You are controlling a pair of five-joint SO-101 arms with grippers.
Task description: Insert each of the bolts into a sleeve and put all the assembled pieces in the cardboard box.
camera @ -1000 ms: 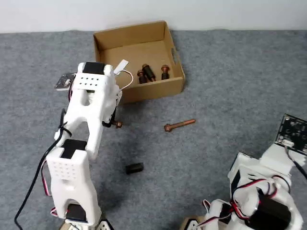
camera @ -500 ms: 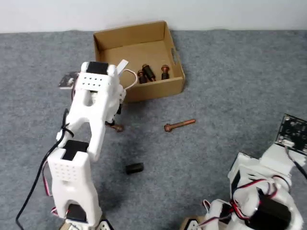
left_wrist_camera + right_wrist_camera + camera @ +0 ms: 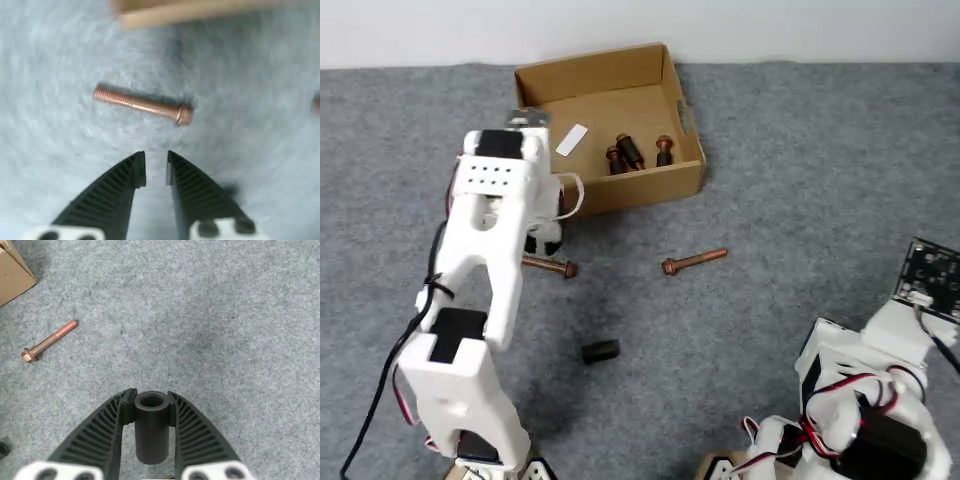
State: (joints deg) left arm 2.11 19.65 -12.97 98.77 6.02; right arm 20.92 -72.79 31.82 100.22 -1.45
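We see the left gripper (image 3: 156, 162) with its black ribbed jaws apart by only a narrow slit and holding nothing, hovering over the grey felt-covered desk (image 3: 800, 200). Just beyond its tips lies a copper-coloured threaded metal bolt (image 3: 142, 105), flat on the desk and crosswise to the jaws, not touching them. In the high view we find this near bolt (image 3: 545, 266) partly under the white left arm (image 3: 485, 250), a little in front of the open brown cardboard box (image 3: 640, 190).

The right gripper (image 3: 151, 405) has its jaws clamped on a black cylindrical sleeve (image 3: 151, 435), one jaw on each side, with the open bore facing the wrist camera. It hangs above bare desk. Well apart from it lies a second copper bolt (image 3: 49, 341), flat on the desk with its flanged head pointing away from the box corner (image 3: 12, 270). From above we place this second copper bolt (image 3: 695, 260) in front of the box, to one side of the near bolt.

A short black loose sleeve (image 3: 600, 351) lies on its side nearer the arm bases, apart from both bolts.

Inside the box, near its front wall, we count three assembled pieces (image 3: 630, 150), copper bolts in dark sleeves, close together, and a small white paper slip (image 3: 572, 139) beside them.
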